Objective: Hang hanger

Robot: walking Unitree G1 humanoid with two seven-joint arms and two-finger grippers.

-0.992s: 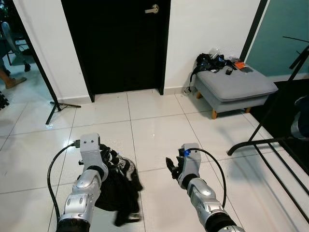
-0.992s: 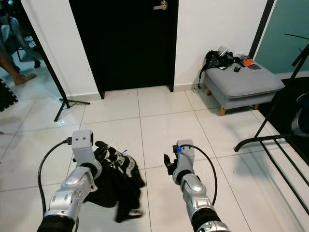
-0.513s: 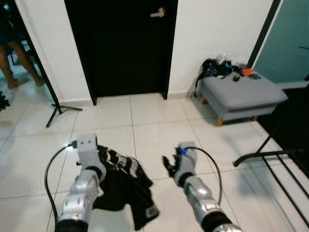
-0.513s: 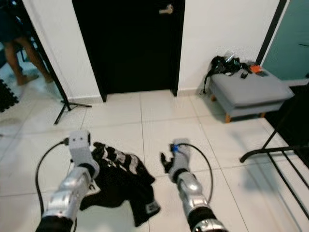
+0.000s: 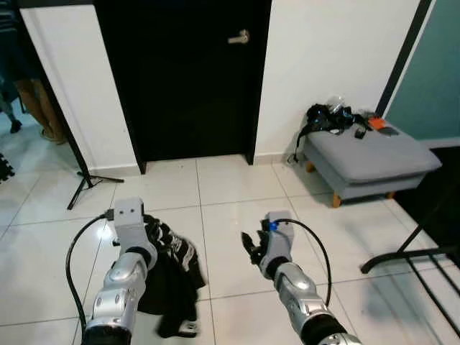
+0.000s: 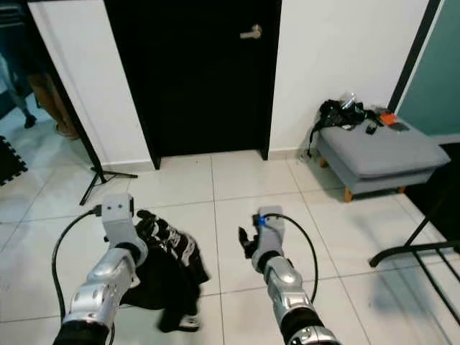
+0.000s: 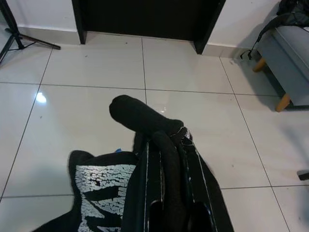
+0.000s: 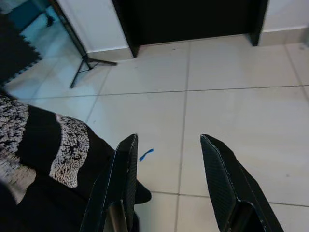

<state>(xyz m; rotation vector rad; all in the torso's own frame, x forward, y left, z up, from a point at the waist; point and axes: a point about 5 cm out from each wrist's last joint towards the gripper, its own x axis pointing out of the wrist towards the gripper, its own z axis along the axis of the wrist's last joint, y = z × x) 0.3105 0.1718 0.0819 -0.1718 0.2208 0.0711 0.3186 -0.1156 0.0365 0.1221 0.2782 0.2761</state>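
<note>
A black garment (image 5: 171, 280) with white print was held bunched in the left gripper (image 7: 166, 193), whose fingers were clenched on the cloth, hanging just above the tiled floor (image 5: 230, 194). It was judged soft, light and limp, likely to sag and slip, so best taken near its top. No hanger could be made out. The right gripper (image 8: 169, 183) was held apart, fingers spread and empty. In the left wrist view the clamped folds were shown; in the eye views a rack (image 5: 410, 259) at the right

Both arms stretched forward and low; left gripper (image 7: 159, 145) clamped on black cloth, right gripper (image 8: 166, 169) spread apart.
</note>
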